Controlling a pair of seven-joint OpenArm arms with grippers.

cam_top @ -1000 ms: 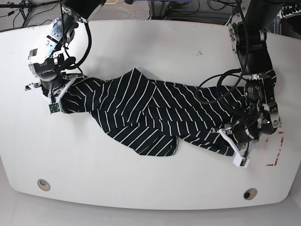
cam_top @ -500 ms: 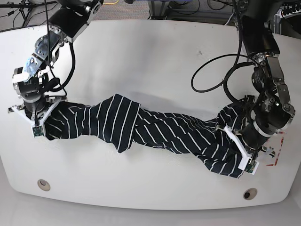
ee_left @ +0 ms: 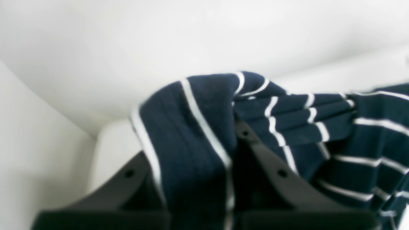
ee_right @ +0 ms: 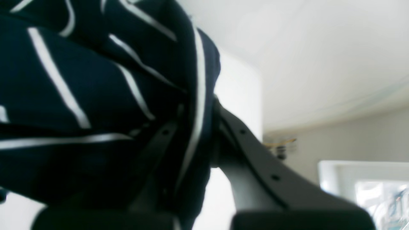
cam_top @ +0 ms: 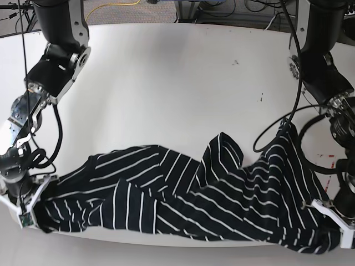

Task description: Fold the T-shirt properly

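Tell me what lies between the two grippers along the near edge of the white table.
In the base view, only the black white-striped fabric T-shirt spans from the right gripper to the left gripper, both shut on it, bunched mid-span over the white table.

You have the T-shirt (cam_top: 183, 194) stretched along the table's (cam_top: 166, 83) near edge, reaching almost from its left side to its right. The right gripper (cam_top: 30, 208) sits at the near-left corner, clamped on one end of the shirt; the left gripper (cam_top: 333, 221) sits at the near-right corner, clamped on the other end. Between them the cloth hangs bunched above the tabletop, with a fold rising just right of the middle.
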